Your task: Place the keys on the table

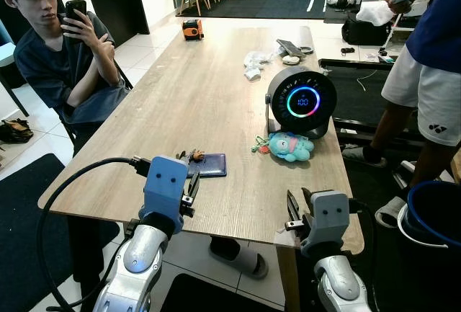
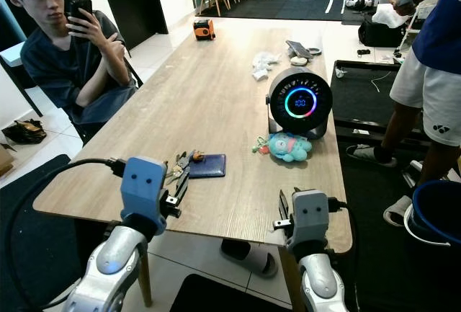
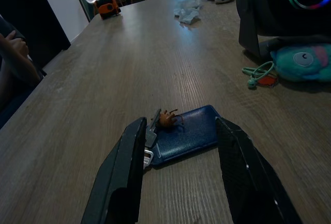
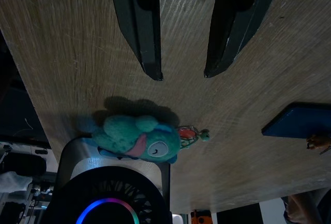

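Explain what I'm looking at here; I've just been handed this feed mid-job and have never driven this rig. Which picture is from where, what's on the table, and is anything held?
The two wide pictures come from the robot's head, looking down over a wooden table. The other two come from cameras on its wrists, looking along each gripper's black fingers.

The left gripper is open and empty, just short of the keys, which lie on the table against a blue wallet. The right gripper is also open and empty, near the table's edge.

Further on are a teal plush toy, a round black device with a glowing ring, crumpled wrappers and an orange tape measure. One person sits to the left holding a phone; another stands to the right.
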Controlling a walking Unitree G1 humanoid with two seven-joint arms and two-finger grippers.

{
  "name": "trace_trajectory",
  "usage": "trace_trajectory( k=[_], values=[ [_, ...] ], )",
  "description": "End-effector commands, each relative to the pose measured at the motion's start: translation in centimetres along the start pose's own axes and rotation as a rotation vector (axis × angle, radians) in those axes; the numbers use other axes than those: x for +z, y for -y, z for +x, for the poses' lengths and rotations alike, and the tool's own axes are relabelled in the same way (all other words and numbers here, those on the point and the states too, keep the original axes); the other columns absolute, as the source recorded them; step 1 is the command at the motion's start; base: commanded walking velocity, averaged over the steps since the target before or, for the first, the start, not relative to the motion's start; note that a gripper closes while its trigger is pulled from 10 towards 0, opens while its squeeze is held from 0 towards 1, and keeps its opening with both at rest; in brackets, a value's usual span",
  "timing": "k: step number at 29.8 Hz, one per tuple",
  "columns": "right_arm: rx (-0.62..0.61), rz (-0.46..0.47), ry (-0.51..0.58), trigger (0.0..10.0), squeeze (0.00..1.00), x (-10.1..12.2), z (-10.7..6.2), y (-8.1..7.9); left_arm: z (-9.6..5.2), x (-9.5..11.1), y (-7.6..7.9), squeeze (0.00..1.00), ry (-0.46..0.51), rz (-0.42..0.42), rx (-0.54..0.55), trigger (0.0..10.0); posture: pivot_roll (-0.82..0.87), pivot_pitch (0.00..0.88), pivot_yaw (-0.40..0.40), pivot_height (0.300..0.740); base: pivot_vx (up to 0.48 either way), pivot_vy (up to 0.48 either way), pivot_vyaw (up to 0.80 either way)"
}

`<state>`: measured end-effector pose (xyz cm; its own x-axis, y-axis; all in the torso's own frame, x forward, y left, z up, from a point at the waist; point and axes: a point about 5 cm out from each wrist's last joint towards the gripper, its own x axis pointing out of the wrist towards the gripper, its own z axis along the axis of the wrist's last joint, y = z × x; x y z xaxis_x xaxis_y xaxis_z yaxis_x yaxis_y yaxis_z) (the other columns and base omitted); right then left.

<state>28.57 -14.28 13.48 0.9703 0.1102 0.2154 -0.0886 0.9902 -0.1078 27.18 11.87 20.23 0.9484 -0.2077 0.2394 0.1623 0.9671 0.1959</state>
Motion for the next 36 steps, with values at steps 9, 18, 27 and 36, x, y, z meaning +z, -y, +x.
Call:
trace_trajectory(
  k=[9,18,27,36],
  values=[
    [0.016,-0.002,-0.021,10.0,0.00,-0.36,-0.03,-0.46,0.06,-0.28,-0.16,0.00,-0.010,0.009,0.016,10.0,0.06,0.172,0.102,0.740,-0.257,0.000,0.00],
    [0.016,0.001,-0.022,10.0,0.00,-0.38,0.01,-0.53,0.10,-0.24,-0.16,0.00,-0.011,0.012,0.016,10.0,0.06,0.174,0.103,0.740,-0.277,0.000,0.00],
    [0.015,0.001,-0.024,10.0,0.00,-0.44,0.01,-0.58,0.09,-0.25,-0.13,0.00,-0.012,0.015,0.015,10.0,0.06,0.174,0.104,0.740,-0.281,0.000,0.00],
    [0.017,0.000,-0.023,10.0,0.00,-0.43,0.05,-0.60,0.10,-0.28,-0.09,0.00,-0.012,0.014,0.015,10.0,0.06,0.175,0.103,0.740,-0.280,0.000,0.00]
  ],
)
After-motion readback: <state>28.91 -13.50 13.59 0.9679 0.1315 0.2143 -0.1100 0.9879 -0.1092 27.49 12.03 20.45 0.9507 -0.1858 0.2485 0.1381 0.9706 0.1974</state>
